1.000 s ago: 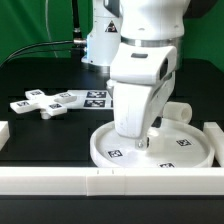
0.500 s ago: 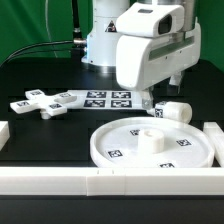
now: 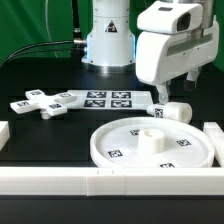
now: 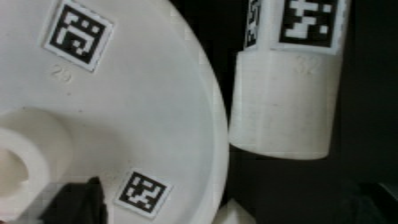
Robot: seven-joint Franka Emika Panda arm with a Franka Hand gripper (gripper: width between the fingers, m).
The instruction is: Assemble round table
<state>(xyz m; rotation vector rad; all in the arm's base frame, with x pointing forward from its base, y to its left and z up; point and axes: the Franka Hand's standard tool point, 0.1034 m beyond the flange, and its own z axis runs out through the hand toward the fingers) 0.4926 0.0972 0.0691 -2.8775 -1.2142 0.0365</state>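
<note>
The large round disc (image 3: 120,140) lies flat near the front rail, with a raised hub (image 3: 150,138) at its centre. The short cylindrical post (image 3: 173,111) lies on its side just behind the disc, on the exterior view's right. The cross-shaped piece (image 3: 42,102) lies at the exterior view's left. My gripper (image 3: 174,90) hangs open and empty just above the post. In the wrist view the disc (image 4: 125,110) and the post (image 4: 285,100) lie side by side below the gripper (image 4: 228,206). One dark fingertip (image 4: 71,200) shows over the disc.
The marker board (image 3: 105,99) lies between the cross-shaped piece and the post. White border rails run along the front (image 3: 100,181), at the exterior view's right (image 3: 213,132) and left (image 3: 3,130). The robot base (image 3: 105,40) stands behind.
The gripper has risen from the disc and moved to the exterior view's right, now over the post. The disc stays flat on the table.
</note>
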